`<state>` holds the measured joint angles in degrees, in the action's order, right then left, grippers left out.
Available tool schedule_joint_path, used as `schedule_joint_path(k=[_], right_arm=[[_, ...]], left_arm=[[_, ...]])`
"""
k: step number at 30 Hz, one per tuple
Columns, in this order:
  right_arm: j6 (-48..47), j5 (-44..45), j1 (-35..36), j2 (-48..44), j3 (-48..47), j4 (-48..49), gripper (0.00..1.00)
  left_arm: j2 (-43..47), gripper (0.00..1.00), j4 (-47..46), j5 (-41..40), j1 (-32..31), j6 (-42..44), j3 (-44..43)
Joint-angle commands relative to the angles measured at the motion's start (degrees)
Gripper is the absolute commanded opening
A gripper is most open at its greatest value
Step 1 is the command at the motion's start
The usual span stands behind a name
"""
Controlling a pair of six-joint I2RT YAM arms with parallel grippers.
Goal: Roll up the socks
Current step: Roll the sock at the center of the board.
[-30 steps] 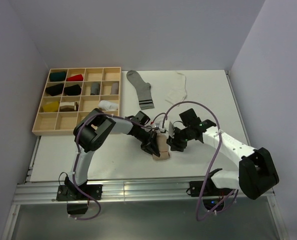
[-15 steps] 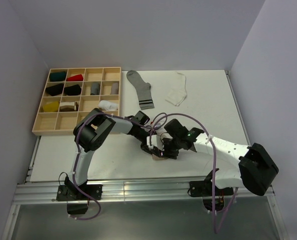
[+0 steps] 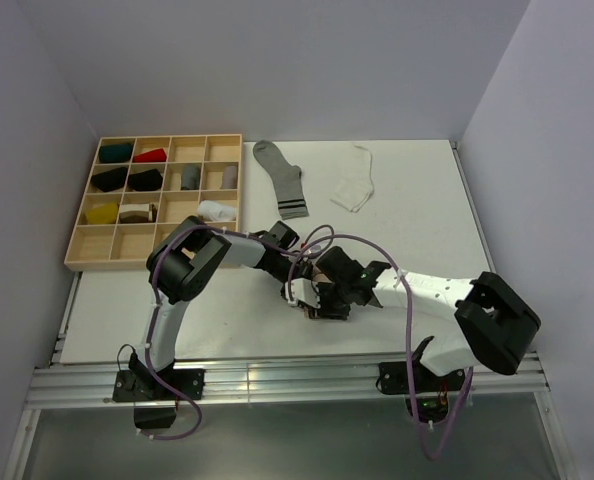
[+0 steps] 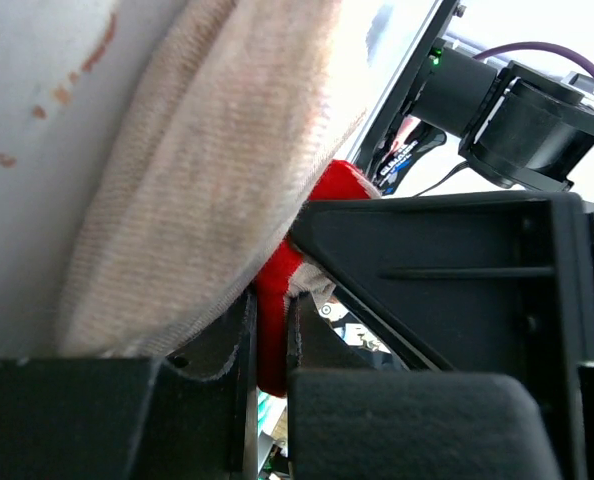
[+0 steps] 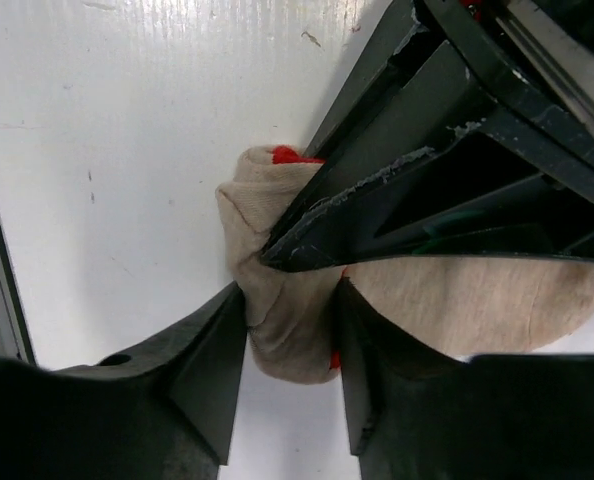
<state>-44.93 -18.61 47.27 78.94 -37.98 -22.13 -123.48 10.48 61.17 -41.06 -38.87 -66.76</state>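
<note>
Sock (image 5: 457, 300) of beige knit lies bunched on the desk (image 5: 127, 150); left hand (image 4: 272, 340) pinches its red end, right hand (image 5: 290, 340) squeezes the rolled part between its fingers (image 5: 212, 370).

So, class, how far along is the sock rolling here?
Done: bundled socks sit in the wooden tray. In hand: the left tool and right tool both pinch the part-rolled beige sock. To do: the grey striped sock and white sock lie unrolled at the far edge.
</note>
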Motion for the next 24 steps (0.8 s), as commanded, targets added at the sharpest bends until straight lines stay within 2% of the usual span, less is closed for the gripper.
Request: schedule_joint_path(k=[1,2,5,7,8,15,19,24], right_arm=[[0.98,0.77,0.46,1.13,0.71,3.14,0.43],[0.98,0.51,0.37,1.39,0.97,3.06,0.34],[0.89,-0.37,0.11,1.05,1.32,2.45,0.17],[0.55,-2.82,-1.55,1.39,0.80,1.04,0.13],[0.19,-3.97,-2.17,1.74,-0.42,-1.31,0.12],[-4.20,-13.45,-9.02,7.63,-6.23,-11.35,0.11],[-7.18,-16.01,-11.40,12.28,-9.56,-16.18,0.11],[-12.19,-21.28,-13.95,18.09,-16.42,-26.99,0.11]], left_arm=[[-3.35,0.01,2.19,-7.82,2.56,-3.05,2.77],[-2.82,0.02,1.57,-7.90,2.65,-4.01,3.04],[-0.46,0.08,-4.99,-7.82,3.18,-8.39,5.41],[2.70,0.13,-10.02,-8.51,3.88,-11.82,8.56],[3.85,0.15,-16.31,-8.87,4.14,-15.32,9.62],[10.62,0.19,-34.96,-14.67,4.67,-25.45,16.13],[13.43,0.19,-40.44,-17.48,4.50,-27.22,19.21],[16.78,0.19,-40.89,-21.78,4.50,-23.80,20.79]])
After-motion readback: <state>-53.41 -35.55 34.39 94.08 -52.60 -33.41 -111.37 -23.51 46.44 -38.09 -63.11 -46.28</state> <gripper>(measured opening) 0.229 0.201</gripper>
